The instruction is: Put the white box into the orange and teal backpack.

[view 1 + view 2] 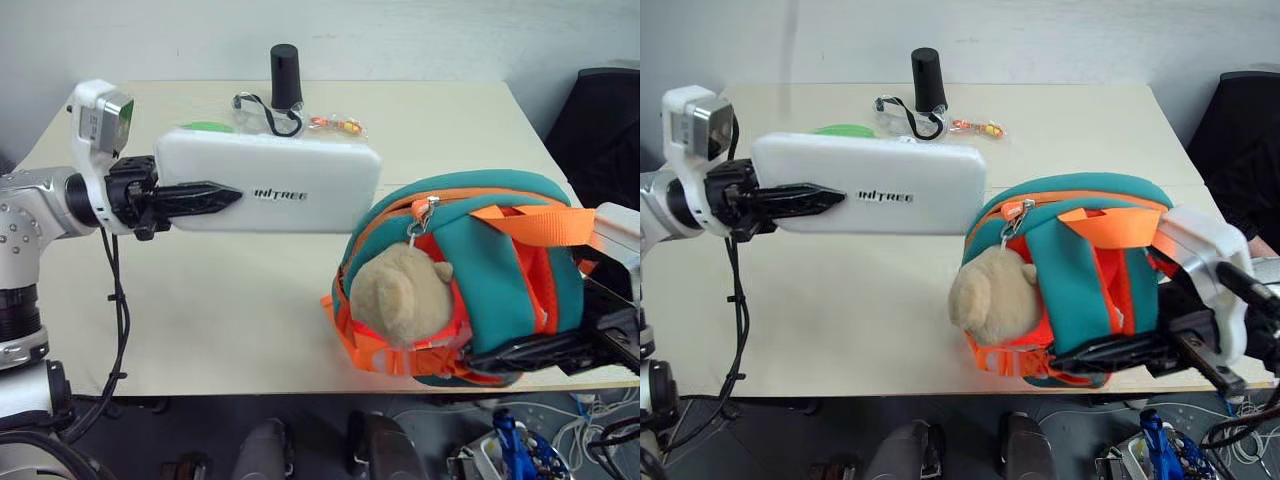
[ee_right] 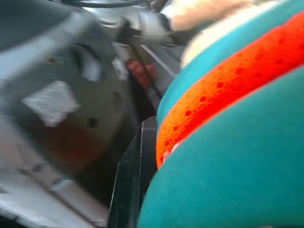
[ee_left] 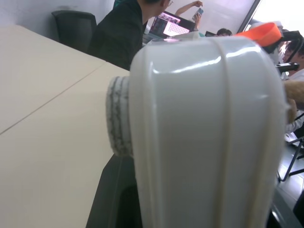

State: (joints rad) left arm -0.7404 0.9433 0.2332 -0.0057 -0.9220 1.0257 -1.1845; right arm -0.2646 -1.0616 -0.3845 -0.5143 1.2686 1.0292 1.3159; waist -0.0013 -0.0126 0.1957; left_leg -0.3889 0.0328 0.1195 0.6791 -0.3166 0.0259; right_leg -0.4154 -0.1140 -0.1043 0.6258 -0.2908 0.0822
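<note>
The left gripper (image 1: 205,198), clamped on the white box (image 1: 268,183), holds its long axis level, pointing right at the orange and teal backpack (image 1: 480,275), which the closed right gripper (image 1: 1110,352) pins.

Silver arm (image 1: 30,205), black pincer (image 1: 200,197), dangling black cable (image 1: 115,330).

Dark "INITREE" lettering on the white box (image 1: 280,180) side.

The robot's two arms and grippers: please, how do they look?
The left arm is silver metal with screws and a white wrist block; a black cable hangs below. The left gripper has black pointed fingers. The right gripper is black too, behind a white housing.
</note>
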